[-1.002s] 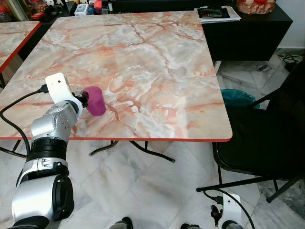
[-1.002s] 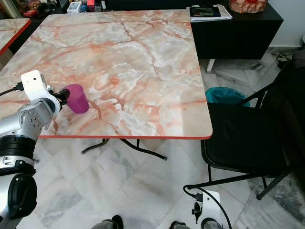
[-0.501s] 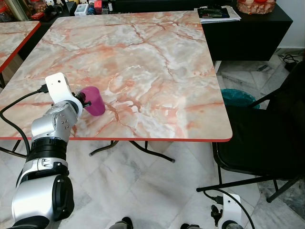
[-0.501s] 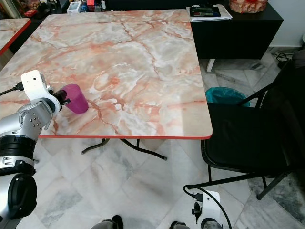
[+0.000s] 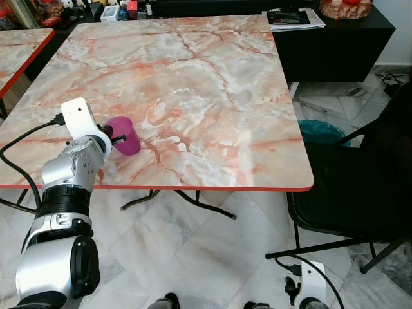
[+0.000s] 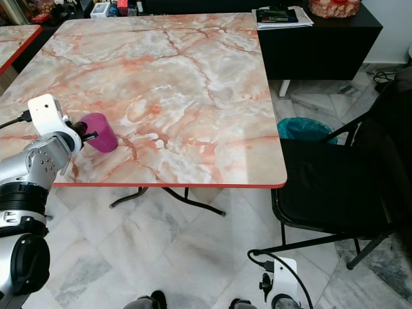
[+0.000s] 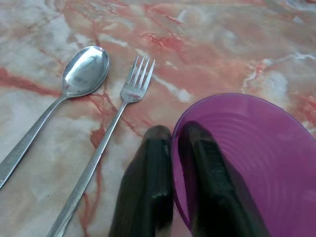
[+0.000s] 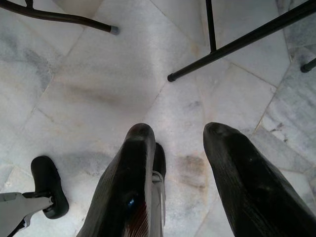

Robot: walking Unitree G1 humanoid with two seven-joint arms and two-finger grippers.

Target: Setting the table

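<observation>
The left pincer [image 7: 173, 197] is clenched on the rim of a purple cup [image 5: 123, 135], one black finger [image 7: 148, 187] outside the wall and the other inside, with the thin wall pinched between them. The cup stands on the marble-patterned counter [image 5: 193, 77] near its front edge, directly ahead of the pincer and tipped slightly toward it. Just beyond the outer finger, on the side away from the cup, a fork [image 7: 106, 143] lies flat on the counter, its tines pointing away from the pincer, and a spoon [image 7: 59, 103] lies beside the fork, a little farther from the pincer, bowl up and roughly parallel to it; neither touches the cup. Farther ahead the counter stretches on, edged in red. Beyond its far right corner stands a black cabinet [image 5: 335, 45] with a stack of papers [image 5: 293, 18] on top. A black chair [image 5: 360, 187] stands at the counter's right side, well apart from the left pincer, with a teal bin [image 5: 320, 132] on the floor behind it. The right pincer [image 8: 180, 163] hangs low over the pale marble floor [image 8: 89, 84] with its fingers spread apart and nothing between them, close to the chair's black legs [image 8: 237, 42].
</observation>
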